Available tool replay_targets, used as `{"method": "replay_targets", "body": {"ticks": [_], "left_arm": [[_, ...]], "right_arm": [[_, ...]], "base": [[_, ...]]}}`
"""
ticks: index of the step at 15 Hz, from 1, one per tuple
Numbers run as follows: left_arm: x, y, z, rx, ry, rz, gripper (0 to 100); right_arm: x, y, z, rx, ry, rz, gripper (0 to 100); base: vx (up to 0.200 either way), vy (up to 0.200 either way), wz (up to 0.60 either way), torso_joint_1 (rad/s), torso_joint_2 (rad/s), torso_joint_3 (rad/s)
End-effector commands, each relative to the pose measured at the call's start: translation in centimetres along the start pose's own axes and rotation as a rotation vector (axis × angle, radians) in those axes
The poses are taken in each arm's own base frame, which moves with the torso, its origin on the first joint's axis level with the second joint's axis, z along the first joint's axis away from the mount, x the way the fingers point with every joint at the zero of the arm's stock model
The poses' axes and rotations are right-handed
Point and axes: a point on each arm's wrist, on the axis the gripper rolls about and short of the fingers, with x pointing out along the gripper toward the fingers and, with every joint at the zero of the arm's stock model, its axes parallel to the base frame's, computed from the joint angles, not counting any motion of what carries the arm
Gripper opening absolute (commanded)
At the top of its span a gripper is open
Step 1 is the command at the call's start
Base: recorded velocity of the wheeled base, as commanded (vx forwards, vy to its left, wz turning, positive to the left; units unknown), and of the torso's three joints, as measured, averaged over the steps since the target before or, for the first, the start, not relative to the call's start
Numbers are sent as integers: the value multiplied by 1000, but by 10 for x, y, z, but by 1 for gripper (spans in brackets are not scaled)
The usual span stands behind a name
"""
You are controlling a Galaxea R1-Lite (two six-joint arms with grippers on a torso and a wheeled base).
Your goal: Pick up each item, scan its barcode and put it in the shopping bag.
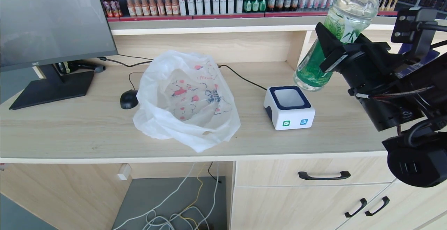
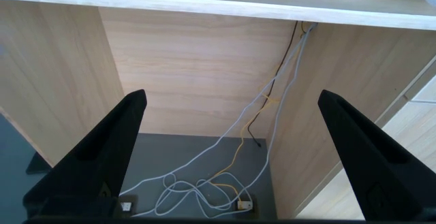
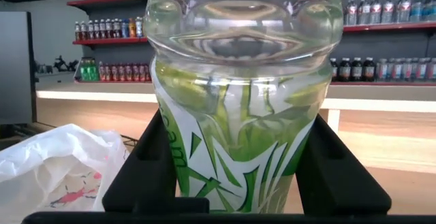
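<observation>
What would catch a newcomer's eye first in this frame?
A green-labelled bottle hangs tilted above the right side of the counter, clamped in the jaws of the right gripper. Mid-counter, a white shopping bag gapes open, with a small white scanner between bag and bottle.

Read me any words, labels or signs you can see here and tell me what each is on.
Bottle label: white lettering, partly hidden by the right gripper, not readable whole.
Monitor bezel: tiny logo, too small.
Scanner: two small icons, green and blue, no words.
Shopping bag: red and blue print, blurred.
Shelf bottles: labels too small.
</observation>
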Motion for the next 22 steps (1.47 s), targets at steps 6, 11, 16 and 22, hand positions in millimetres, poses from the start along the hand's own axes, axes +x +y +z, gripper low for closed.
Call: {"method": "replay_targets", "body": {"ticks": [6, 11, 16, 22], "left_arm": [[0, 0, 0, -4, 0, 0, 100], [0, 0, 0, -5, 2, 0, 100], [0, 0, 0, 2, 0, -2, 100], [0, 0, 0, 2, 0, 0, 100]], "right_arm": [[1, 1, -6, -4, 15, 2, 0], [5, 0, -13, -6, 16, -3, 0], [12, 0, -10, -3, -9, -6, 0], [11, 1, -13, -2, 0, -5, 0]], "base": [[0, 200, 0, 4, 3, 4], [0, 200, 0, 3, 1, 2], [0, 120, 0, -2, 1, 0], [0, 0, 0, 0, 0, 0]]}}
